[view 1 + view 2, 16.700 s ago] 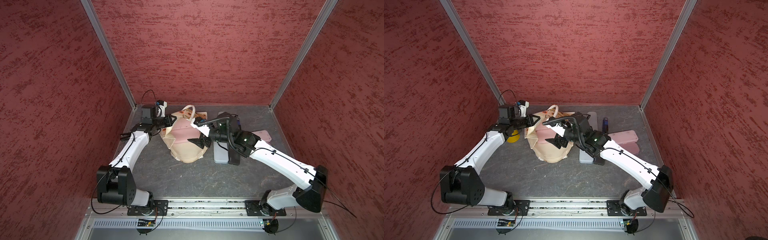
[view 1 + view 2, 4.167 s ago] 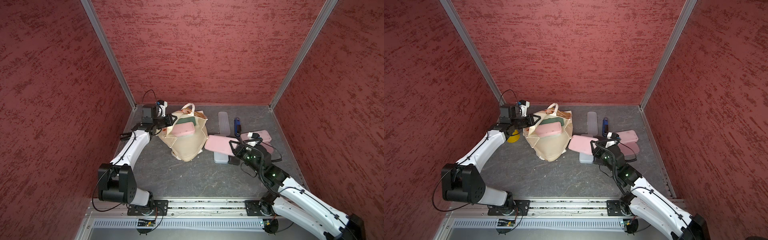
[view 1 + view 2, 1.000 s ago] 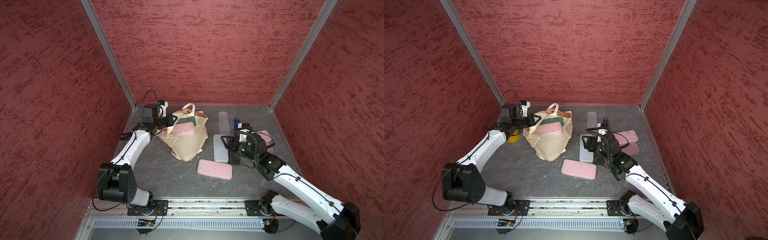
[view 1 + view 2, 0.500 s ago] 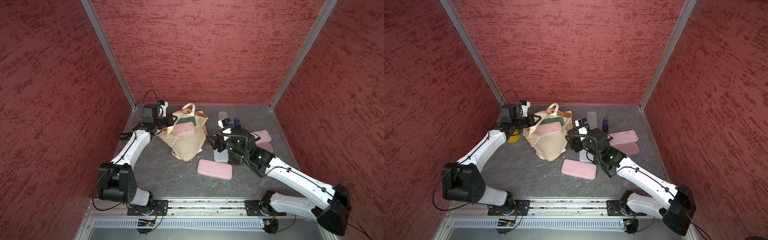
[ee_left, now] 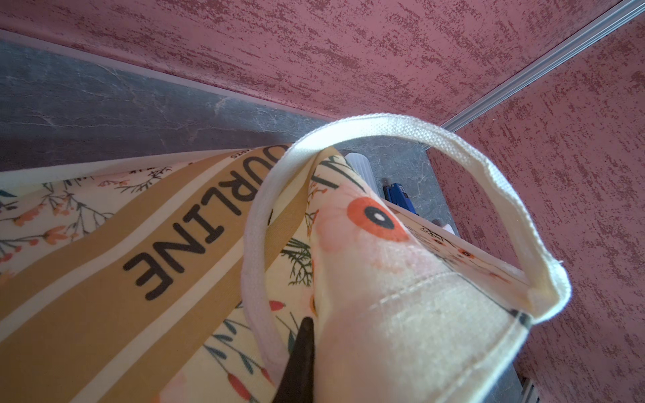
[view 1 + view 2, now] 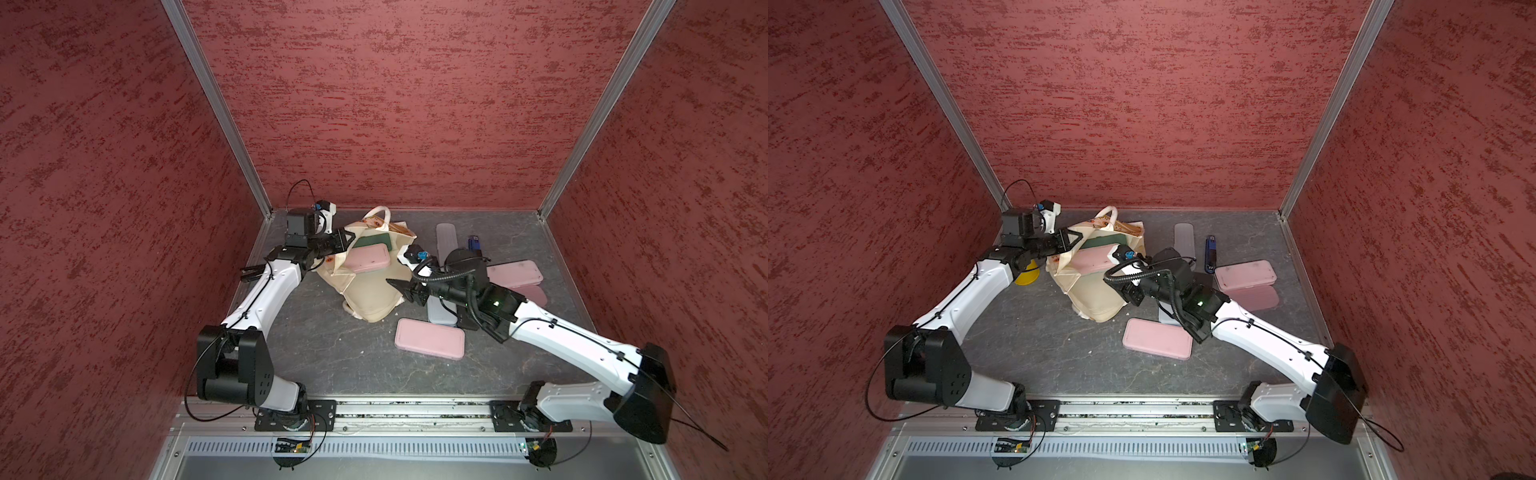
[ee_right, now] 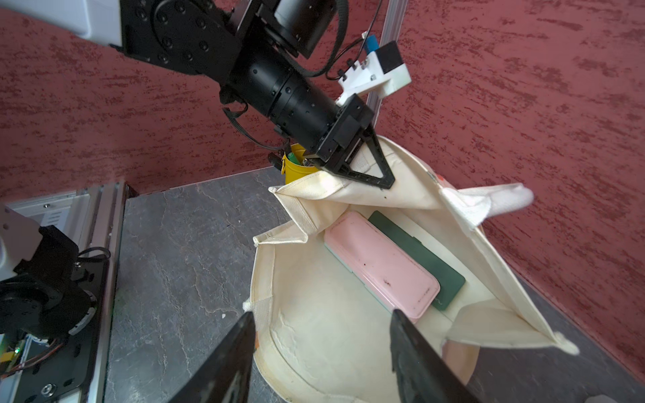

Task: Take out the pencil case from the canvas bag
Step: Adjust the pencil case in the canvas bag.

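The left claw (image 7: pixel 384 182) is pinched tight on the upper rim of the canvas bag (image 7: pixel 307 335), lifting that edge so the mouth gapes toward the right wrist view. The right claw (image 7: pixel 321 314) hangs at the bottom of that view, just in front of the mouth, its fingers (image 7: pixel 237 349) partly spread with nothing between them. The pink pencil case (image 7: pixel 380 265) lies flat inside the bag, just past the fingertips and a little right of the gap – whether it touches the right-hand finger cannot be told. A green case (image 7: pixel 422 261) sits against its far long side. The bag's sides fold inward on both sides of the pink pencil case. In a top view the bag sits at upper centre, close to the back wall (image 6: pixel 395 124), with a yellow cup (image 6: pixel 1026 277) just to its left. Bare table (image 6: pixel 332 353) opens at lower centre, beside another pink case (image 6: pixel 430 338) lying out on its own.
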You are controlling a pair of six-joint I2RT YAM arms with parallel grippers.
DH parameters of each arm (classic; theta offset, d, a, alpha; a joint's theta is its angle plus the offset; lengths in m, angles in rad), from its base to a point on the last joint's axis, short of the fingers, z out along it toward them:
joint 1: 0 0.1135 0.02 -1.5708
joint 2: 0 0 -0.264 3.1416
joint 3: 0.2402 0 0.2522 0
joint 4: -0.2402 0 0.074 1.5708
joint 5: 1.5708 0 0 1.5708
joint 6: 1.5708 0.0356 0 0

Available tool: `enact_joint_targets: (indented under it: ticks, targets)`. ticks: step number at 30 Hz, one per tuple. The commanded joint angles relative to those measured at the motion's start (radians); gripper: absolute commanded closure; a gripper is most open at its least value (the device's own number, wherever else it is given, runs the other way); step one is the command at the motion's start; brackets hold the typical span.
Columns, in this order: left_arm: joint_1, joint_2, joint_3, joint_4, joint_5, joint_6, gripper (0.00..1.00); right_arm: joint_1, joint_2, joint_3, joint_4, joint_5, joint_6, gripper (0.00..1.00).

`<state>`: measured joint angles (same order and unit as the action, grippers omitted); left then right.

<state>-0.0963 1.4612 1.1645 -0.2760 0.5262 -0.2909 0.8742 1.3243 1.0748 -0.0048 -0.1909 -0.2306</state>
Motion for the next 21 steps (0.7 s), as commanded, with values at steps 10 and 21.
enact_joint_targets:
  ticks: [10, 21]
  targets:
    - [0.000, 0.023, 0.018, -0.017, 0.029, 0.001, 1.00, 0.045, 0.270, 0.148, -0.055, 0.159, -0.276, 0.36]
    - [0.003, 0.030, 0.018, -0.014, 0.036, -0.005, 1.00, 0.044, 0.476, 0.266, -0.049, 0.359, -0.332, 0.35]
